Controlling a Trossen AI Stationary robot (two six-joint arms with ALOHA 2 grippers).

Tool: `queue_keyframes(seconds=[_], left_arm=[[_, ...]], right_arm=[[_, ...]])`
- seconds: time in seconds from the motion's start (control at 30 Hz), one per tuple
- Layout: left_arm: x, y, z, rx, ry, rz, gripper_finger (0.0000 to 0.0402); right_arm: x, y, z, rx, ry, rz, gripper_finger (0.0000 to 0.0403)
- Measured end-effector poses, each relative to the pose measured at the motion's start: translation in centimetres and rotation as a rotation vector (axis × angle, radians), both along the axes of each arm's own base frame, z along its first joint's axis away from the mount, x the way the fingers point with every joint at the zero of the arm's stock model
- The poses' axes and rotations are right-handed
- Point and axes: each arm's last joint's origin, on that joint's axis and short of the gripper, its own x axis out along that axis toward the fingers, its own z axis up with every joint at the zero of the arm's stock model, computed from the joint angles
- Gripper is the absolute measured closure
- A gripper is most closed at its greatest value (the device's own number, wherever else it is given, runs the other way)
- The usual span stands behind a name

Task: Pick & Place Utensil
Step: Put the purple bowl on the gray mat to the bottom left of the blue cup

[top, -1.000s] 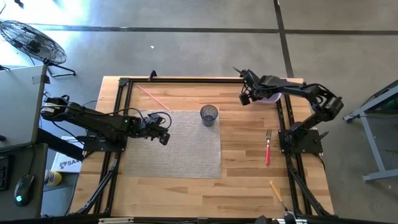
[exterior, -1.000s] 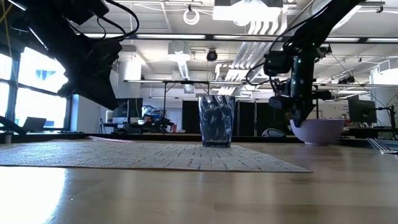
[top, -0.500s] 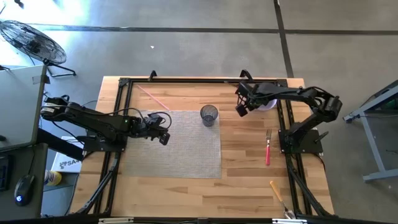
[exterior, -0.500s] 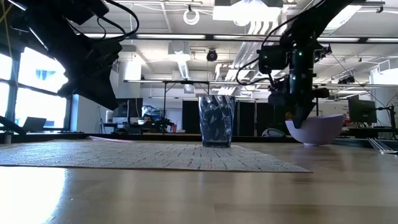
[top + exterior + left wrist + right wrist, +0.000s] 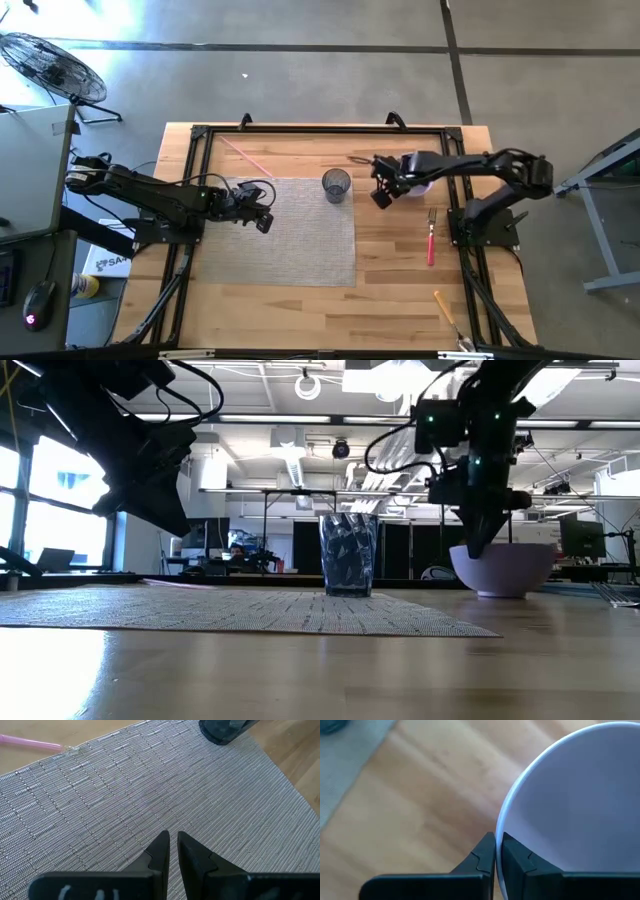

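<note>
Fork point(image 5: 431, 237) — well apart from right hand point(image 5: 381, 196)

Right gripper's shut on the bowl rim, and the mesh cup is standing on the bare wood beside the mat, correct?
Not quite. The right gripper is shut on the bowl rim, but the mesh cup stands on the mat, at its far edge, not on bare wood. The high view shows it.

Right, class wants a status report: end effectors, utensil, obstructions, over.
Right end effector shut on bowl rim. Left end effector shut, over placemat. Fork untouched on table. Nothing blocking.
</note>
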Motion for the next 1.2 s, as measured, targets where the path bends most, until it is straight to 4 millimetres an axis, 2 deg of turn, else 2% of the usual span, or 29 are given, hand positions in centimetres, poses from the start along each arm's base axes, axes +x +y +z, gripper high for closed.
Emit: queue_keyframes(seconds=[0.47, 0.7, 1.0, 1.2], left_arm=[[0.0, 0.0, 0.0, 0.017, 0.012, -0.02, 0.0367], [0.0, 0.0, 0.0, 0.017, 0.012, -0.02, 0.0367], [0.0, 0.0, 0.0, 0.016, 0.008, -0.02, 0.0367], [-0.1, 0.0, 0.3, 0.035, 0.006, -0.047, 0.0367]], right_arm=[[1.0, 6.0, 0.6, 0.034, -0.053, 0.108, 0.0398], [1.6, 9.4, 2.3, 0.003, -0.087, 0.146, 0.0398], [1.9, 13.4, 3.2, 0.027, -0.136, 0.184, 0.04], [3.9, 16.1, 3.6, 0.031, -0.138, 0.263, 0.04]])
